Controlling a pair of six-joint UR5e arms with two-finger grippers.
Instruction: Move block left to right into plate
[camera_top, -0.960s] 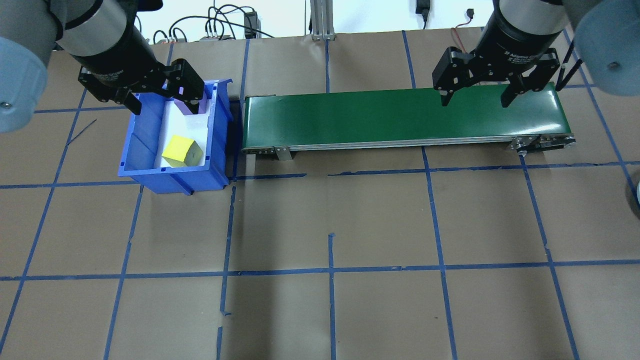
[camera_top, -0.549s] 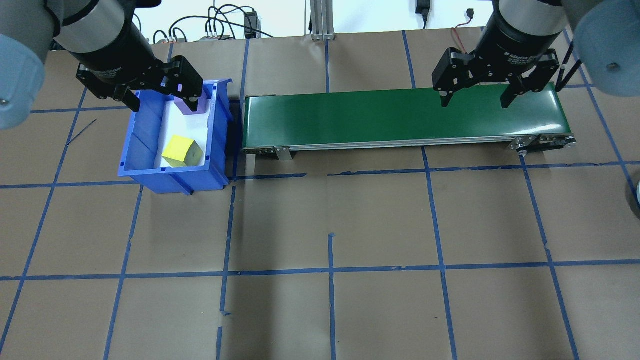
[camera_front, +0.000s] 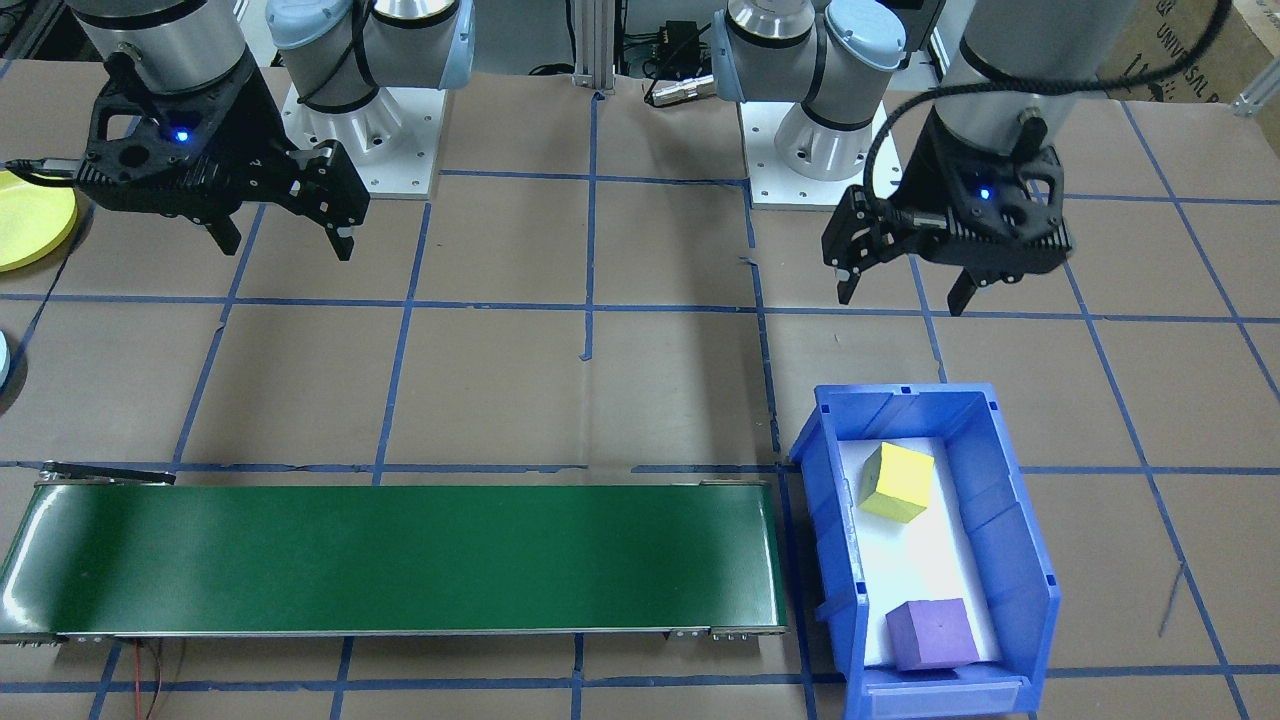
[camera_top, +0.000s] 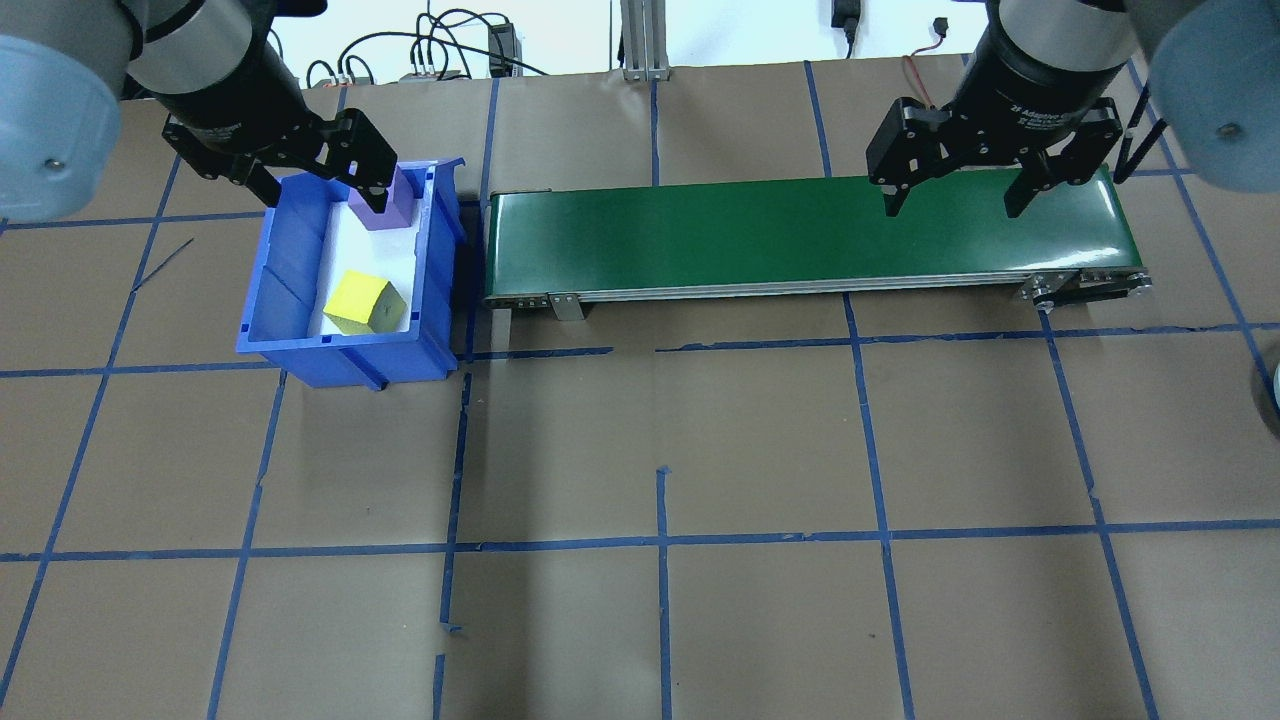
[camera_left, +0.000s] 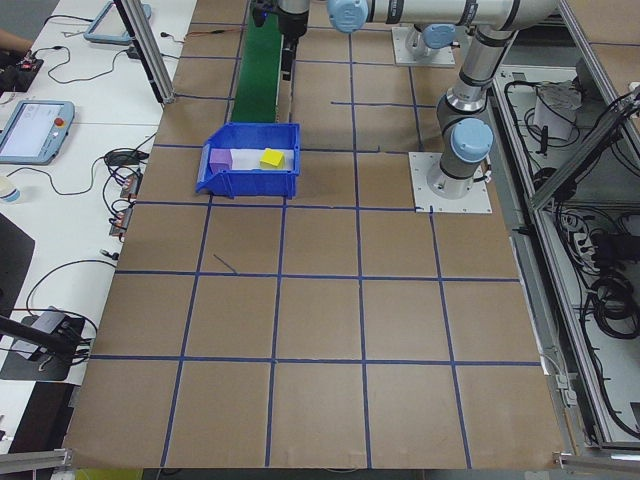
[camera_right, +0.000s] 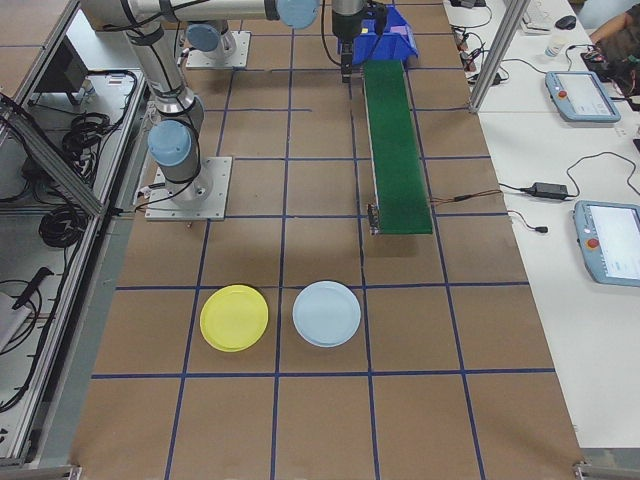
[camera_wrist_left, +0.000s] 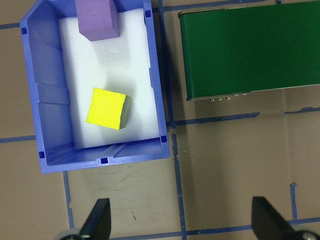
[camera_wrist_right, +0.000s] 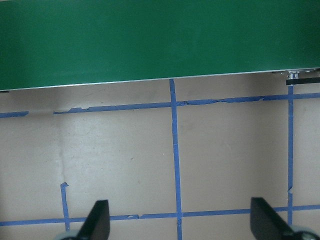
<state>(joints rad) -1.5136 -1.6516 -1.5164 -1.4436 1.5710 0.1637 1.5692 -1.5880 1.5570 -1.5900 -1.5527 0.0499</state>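
Observation:
Two blocks lie in a blue bin (camera_top: 345, 345): a yellow block (camera_top: 365, 302) (camera_front: 898, 482) (camera_wrist_left: 107, 108) near its front and a purple block (camera_top: 380, 210) (camera_front: 930, 633) (camera_wrist_left: 96, 20) at its far end. My left gripper (camera_top: 320, 192) (camera_front: 902, 295) (camera_wrist_left: 182, 220) hangs open and empty well above the bin, touching nothing. High over the middle of the green conveyor belt's front edge, my right gripper (camera_top: 952, 205) (camera_front: 283, 243) (camera_wrist_right: 180, 220) is also open and empty. The yellow plate (camera_right: 234, 318) (camera_front: 30, 220) lies on the table on the robot's right.
A light blue plate (camera_right: 327, 314) lies beside the yellow one. The belt (camera_front: 400, 555) runs from the bin (camera_front: 830, 520) toward the right side. Brown paper with a blue tape grid covers the table. Cables and teach pendants lie beyond the far edge.
My left gripper has shifted slightly toward the bin's far end, and more of the purple block now shows. The right gripper and both blocks have stayed put.

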